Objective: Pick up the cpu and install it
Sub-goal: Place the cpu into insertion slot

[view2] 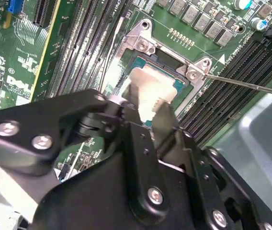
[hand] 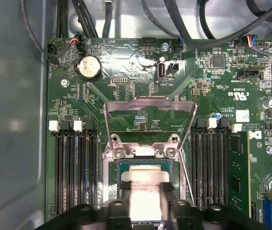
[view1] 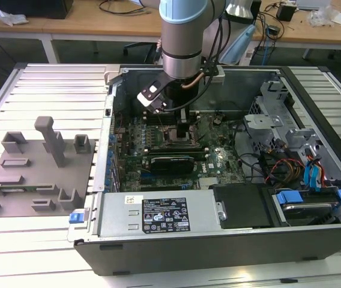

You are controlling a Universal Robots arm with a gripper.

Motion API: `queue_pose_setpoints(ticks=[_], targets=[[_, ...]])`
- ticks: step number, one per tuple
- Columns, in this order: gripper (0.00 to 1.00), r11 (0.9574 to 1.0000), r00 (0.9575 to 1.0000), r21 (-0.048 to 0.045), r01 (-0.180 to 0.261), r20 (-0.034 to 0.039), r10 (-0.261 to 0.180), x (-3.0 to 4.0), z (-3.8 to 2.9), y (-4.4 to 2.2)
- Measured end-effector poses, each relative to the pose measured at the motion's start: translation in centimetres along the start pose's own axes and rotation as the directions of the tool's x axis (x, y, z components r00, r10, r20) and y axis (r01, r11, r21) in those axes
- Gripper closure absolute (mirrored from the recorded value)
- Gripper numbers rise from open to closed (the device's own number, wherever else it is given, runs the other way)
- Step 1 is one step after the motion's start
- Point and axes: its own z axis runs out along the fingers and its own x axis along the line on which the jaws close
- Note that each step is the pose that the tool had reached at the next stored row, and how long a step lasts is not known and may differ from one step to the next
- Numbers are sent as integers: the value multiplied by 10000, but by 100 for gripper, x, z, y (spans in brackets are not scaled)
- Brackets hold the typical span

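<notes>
Silvery cpu (hand: 145, 172) (in socket (hand: 108, 165)) beneath end effector (hand: 145, 205).

A work table (view1: 50, 84) of pale ribbed metal slats spans the foreground, with a soft sheen of light along its near edge. Behind it stand wooden-topped benches on white legs: a left bench (view1: 86, 21) and a right bench (view1: 314, 33), strewn with loose cables (view1: 119, 7) and what may be crumpled paper (view1: 11, 17). Dark floor (view1: 92, 51) shows beneath them
</notes>
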Motion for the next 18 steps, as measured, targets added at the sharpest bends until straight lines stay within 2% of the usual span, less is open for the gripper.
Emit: queue_pose_setpoints(ticks=[1, 3, 4, 8, 9, 10, 18], targets=[[71, 10000, 10000, 0, 0, 0, 0, 0, -1, 0], [71, 10000, 10000, 0, 0, 0, 0, 0, -3, 0], [89, 10000, 10000, 0, -1, 0, 1, 0, -4, 0], [89, 10000, 10000, 0, -1, 0, 1, 0, -9, 1], [89, 10000, 10000, 47, 3, -3, -2, 0, -8, 2], [89, 9998, 10000, 189, 3, 1, -3, -1, -6, 3], [89, 9998, 10000, 205, 5, 0, -5, 2, 81, -3]])
